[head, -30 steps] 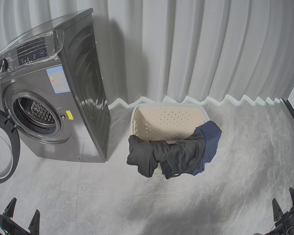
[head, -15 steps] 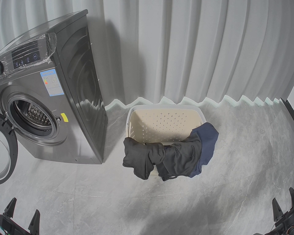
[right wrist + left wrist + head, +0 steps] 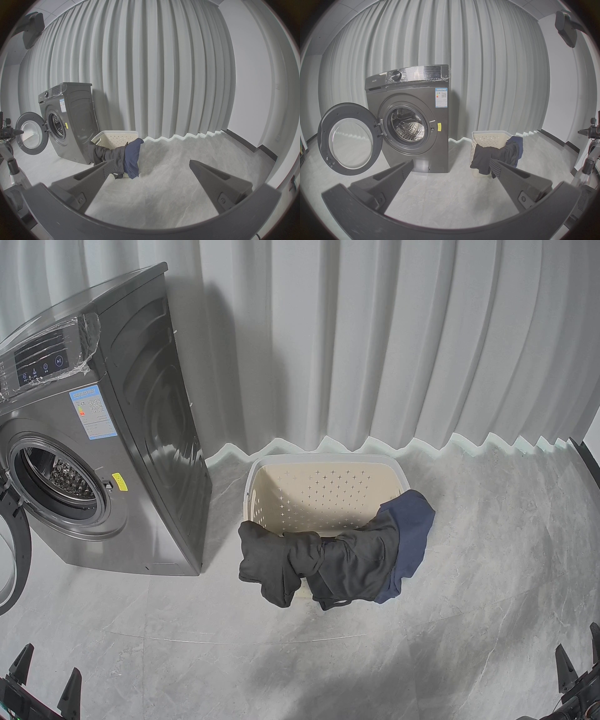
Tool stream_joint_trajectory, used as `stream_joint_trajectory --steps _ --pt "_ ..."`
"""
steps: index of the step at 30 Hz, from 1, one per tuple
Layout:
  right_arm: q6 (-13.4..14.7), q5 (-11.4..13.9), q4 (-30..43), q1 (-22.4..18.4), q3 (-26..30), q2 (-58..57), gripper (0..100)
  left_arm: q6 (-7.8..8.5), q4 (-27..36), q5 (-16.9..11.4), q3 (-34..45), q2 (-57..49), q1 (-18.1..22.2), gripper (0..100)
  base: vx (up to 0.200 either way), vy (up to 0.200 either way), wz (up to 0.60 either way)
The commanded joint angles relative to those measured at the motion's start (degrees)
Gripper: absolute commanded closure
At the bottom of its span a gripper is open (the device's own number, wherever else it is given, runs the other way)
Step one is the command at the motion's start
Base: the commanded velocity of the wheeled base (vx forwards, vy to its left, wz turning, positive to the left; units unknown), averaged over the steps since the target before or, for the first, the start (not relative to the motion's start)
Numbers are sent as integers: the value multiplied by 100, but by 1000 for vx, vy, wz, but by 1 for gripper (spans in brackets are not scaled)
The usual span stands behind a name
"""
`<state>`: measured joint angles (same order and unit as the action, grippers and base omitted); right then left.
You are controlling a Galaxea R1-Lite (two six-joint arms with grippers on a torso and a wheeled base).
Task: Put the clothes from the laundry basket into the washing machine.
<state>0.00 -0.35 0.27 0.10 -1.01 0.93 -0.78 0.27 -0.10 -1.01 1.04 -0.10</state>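
A cream laundry basket [image 3: 325, 487] [image 3: 487, 139] [image 3: 114, 139] stands on the floor by the curtain. Dark grey clothes [image 3: 312, 562] [image 3: 490, 154] [image 3: 104, 154] hang over its near rim, and a navy garment [image 3: 409, 524] [image 3: 132, 154] drapes over its right corner. The grey washing machine [image 3: 94, 446] [image 3: 409, 118] [image 3: 67, 118] stands at the left with its round door [image 3: 348, 139] [image 3: 31, 132] swung open and the drum [image 3: 407, 128] bare. My left gripper [image 3: 45, 677] [image 3: 450, 165] is open, low at the near left, far from the basket. My right gripper [image 3: 578, 655] [image 3: 151, 165] is open at the near right.
A pleated white curtain [image 3: 375, 340] hangs behind the basket and machine. Grey marble-patterned floor [image 3: 312, 665] lies open between me and the basket. A dark baseboard [image 3: 587, 459] runs along the right wall.
The whole head view has shifted: machine and basket now sit further left in the picture, so the camera has moved. Both grippers keep their place and stay open.
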Motion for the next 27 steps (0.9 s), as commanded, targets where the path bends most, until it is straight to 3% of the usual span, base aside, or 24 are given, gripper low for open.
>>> stream_joint_trajectory --steps 1,27 --pt "0 0 0 -1 92 -93 0 -1 0 1 92 -104 1 0 0 0 0" --pt "0 0 0 -1 92 -93 0 -10 0 -8 101 -104 1 0 0 -8 0"
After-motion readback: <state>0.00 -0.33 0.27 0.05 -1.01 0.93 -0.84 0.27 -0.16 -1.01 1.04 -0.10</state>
